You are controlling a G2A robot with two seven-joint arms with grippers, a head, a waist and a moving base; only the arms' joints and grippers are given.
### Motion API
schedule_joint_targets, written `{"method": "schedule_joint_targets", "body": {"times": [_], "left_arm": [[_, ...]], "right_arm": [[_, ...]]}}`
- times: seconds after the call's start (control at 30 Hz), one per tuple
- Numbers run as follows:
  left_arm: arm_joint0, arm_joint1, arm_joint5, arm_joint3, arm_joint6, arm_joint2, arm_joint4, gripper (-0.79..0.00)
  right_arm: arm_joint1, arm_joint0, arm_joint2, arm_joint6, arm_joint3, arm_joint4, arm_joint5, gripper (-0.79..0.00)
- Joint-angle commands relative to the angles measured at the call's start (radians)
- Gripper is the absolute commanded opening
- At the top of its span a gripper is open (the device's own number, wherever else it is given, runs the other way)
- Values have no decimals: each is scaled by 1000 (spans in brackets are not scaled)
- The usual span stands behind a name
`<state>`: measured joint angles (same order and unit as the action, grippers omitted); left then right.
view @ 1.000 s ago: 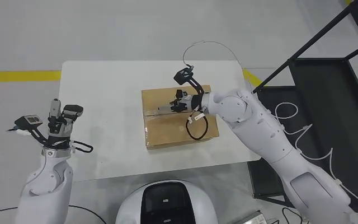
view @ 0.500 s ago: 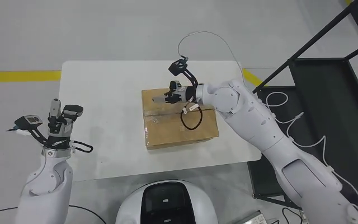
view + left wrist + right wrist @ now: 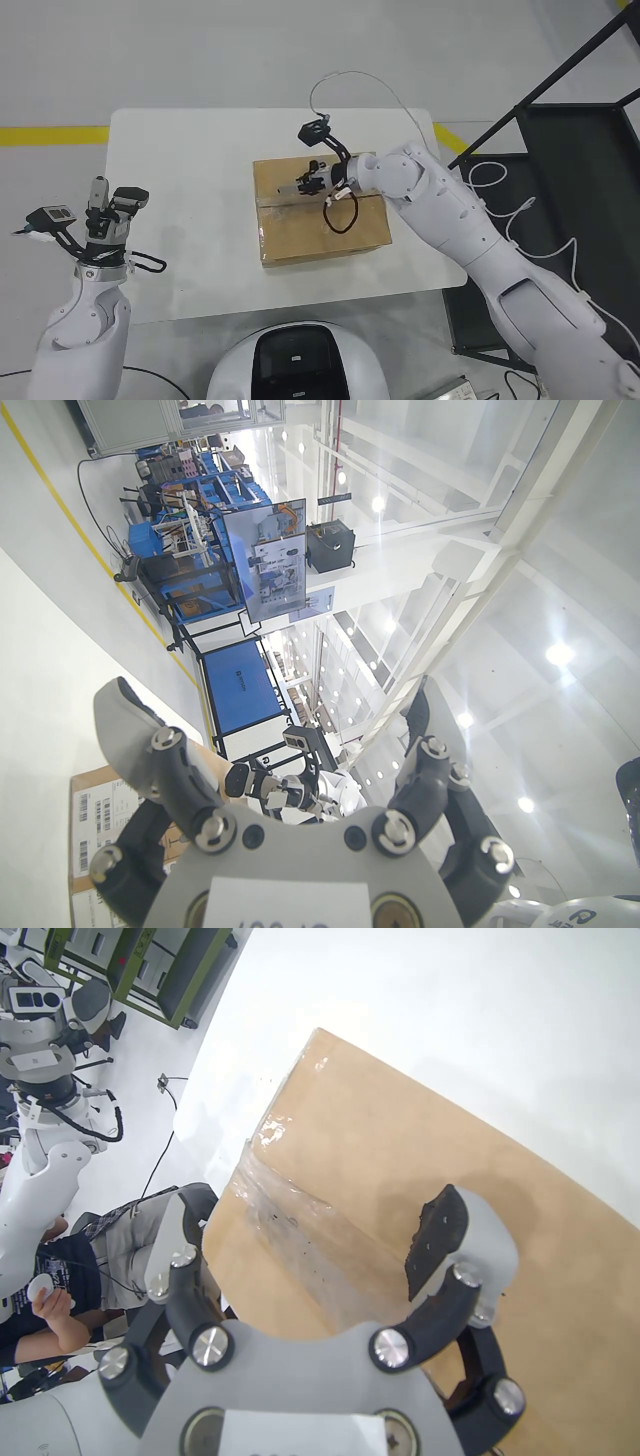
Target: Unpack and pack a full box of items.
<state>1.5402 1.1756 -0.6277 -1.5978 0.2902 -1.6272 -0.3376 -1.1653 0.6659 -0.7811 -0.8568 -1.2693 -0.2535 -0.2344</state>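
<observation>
A closed cardboard box (image 3: 320,225) sits at the middle of the white table (image 3: 180,170), with clear tape along its top seam (image 3: 295,1238). My right gripper (image 3: 303,186) hangs open just over the far half of the box top (image 3: 450,1153), its fingers (image 3: 440,1228) to either side of the taped seam and nothing held between them. My left gripper (image 3: 110,205) is off the table's left edge, pointing upward and open (image 3: 272,710) with nothing in it. From the left wrist view a labelled side of the box (image 3: 95,820) shows beyond it.
A black metal rack (image 3: 570,150) stands right of the table, with white cables draped over it. A thin cable (image 3: 370,80) loops above the right wrist. Bare tabletop lies left of and in front of the box.
The right gripper has shifted a little to the left over the box top, staying open. The left arm has not moved.
</observation>
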Motion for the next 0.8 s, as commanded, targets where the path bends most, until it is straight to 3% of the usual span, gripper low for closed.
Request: {"method": "schedule_joint_targets", "body": {"times": [0.0, 0.5, 0.77], "left_arm": [[0, 0, 0, 0, 0, 0, 0, 0], [0, 0, 0, 0, 0, 0, 0, 0], [0, 0, 0, 0, 0, 0, 0, 0]], "right_arm": [[4, 8, -16, -2, -7, -5, 14, 0], [34, 77, -111, -52, -62, -36, 96, 0], [45, 93, -183, -26, -51, 17, 66, 0]]}}
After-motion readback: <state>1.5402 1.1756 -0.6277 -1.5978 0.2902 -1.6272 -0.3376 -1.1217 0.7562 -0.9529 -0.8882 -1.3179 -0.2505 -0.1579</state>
